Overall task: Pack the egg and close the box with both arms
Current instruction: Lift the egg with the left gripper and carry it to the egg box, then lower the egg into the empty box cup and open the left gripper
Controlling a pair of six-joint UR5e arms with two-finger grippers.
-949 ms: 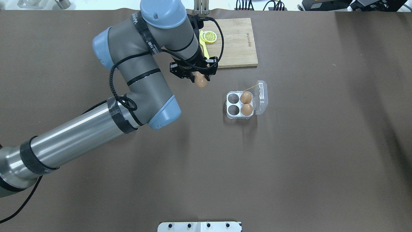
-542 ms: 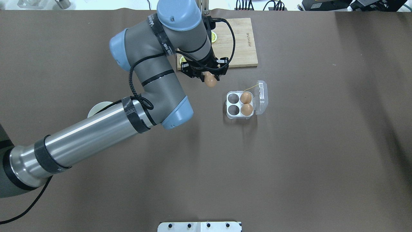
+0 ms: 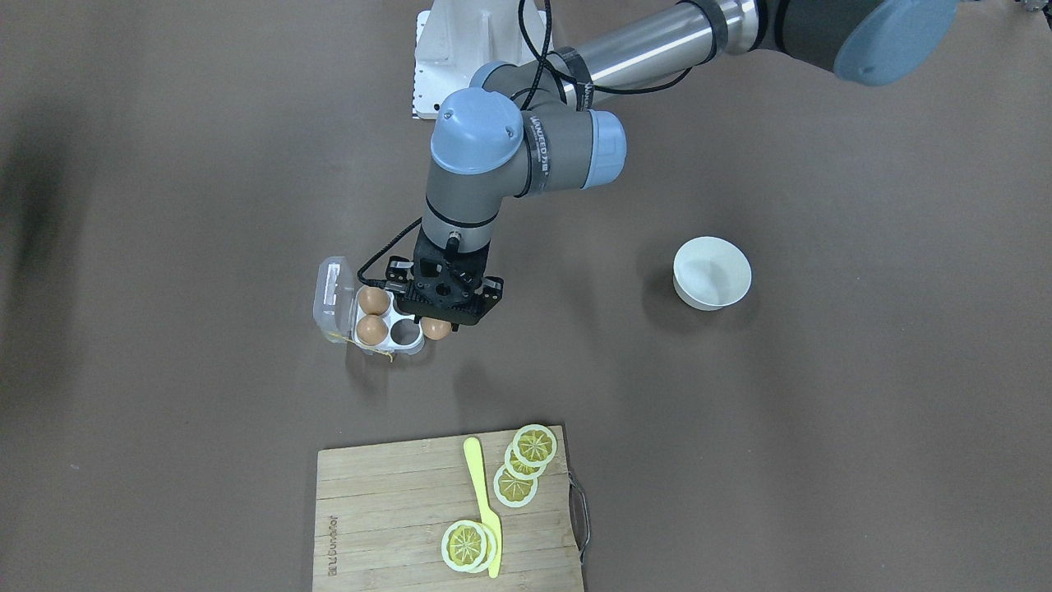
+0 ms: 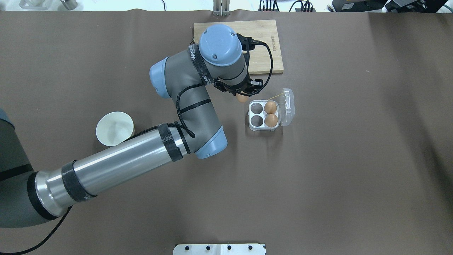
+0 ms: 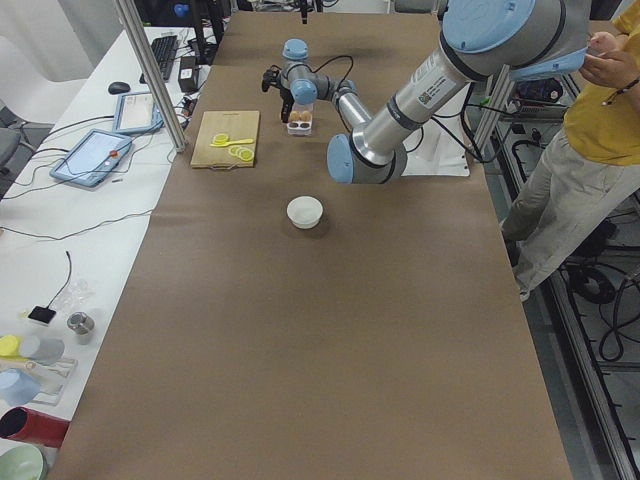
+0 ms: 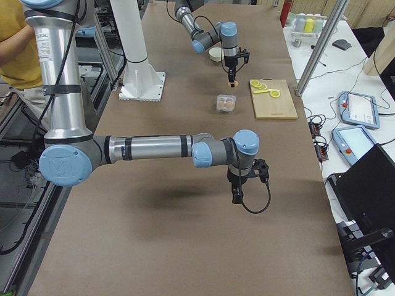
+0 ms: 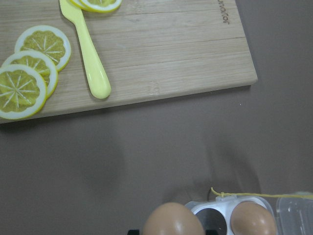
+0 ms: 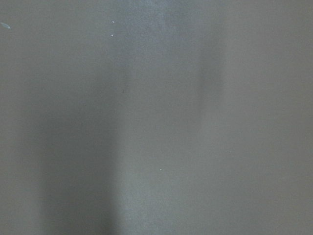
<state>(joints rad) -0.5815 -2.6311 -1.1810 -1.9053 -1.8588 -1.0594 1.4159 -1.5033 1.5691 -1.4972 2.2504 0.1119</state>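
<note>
My left gripper (image 4: 242, 96) is shut on an orange-brown egg (image 4: 242, 98), which hangs just left of the box's far-left corner. The wrist view shows that egg (image 7: 173, 221) at its bottom edge beside the box's rim. The box (image 4: 255, 115) is a clear four-cell carton with two eggs (image 4: 271, 113) in its right-hand cells and two empty cells on the left. Its lid (image 4: 288, 106) lies open to the right, with a yellow string at the far corner. My right gripper (image 6: 236, 193) hovers over bare table in the exterior right view only; I cannot tell its state.
A wooden cutting board (image 4: 269, 46) with lemon slices (image 3: 526, 460) and a yellow knife (image 3: 481, 501) lies beyond the box. A white bowl (image 4: 115, 128) stands to the left, beside my left forearm. A person (image 5: 600, 130) stands by the table's edge.
My left arm has carried the egg to the right and nearer, from the board's front edge down to the box's far-left corner. The white bowl has come out from under the arm.
</note>
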